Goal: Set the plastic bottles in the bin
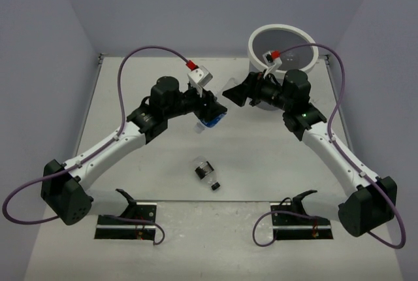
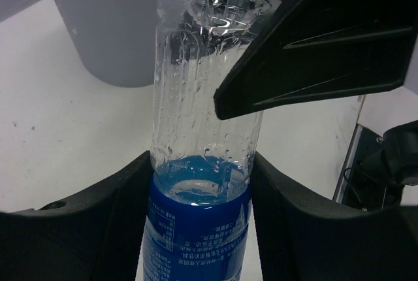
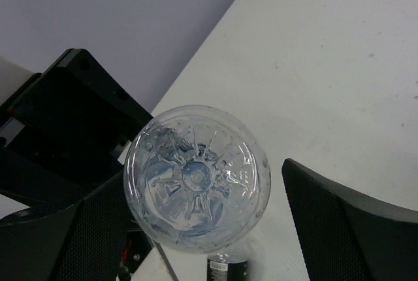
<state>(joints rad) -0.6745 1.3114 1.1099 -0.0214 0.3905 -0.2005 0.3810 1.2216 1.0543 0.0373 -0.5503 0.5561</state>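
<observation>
My left gripper (image 1: 210,112) is shut on a clear bottle with a blue label (image 1: 212,119) and holds it above the table, its base pointing at the right arm. In the left wrist view the jaws (image 2: 201,163) clamp the bottle (image 2: 202,98) at the top of its label. My right gripper (image 1: 231,93) is open, its fingers on either side of the bottle's base (image 3: 196,186); the right finger (image 3: 353,229) stands clear of it. A dark-labelled bottle (image 1: 206,172) lies on the table. The bin (image 1: 282,27) stands at the back right, partly behind the right arm.
The bin's grey wall (image 2: 111,26) shows behind the held bottle in the left wrist view. The dark-labelled bottle's base end shows under the held bottle in the right wrist view. Two black mounts (image 1: 127,212) sit at the near edge. No other bottles show.
</observation>
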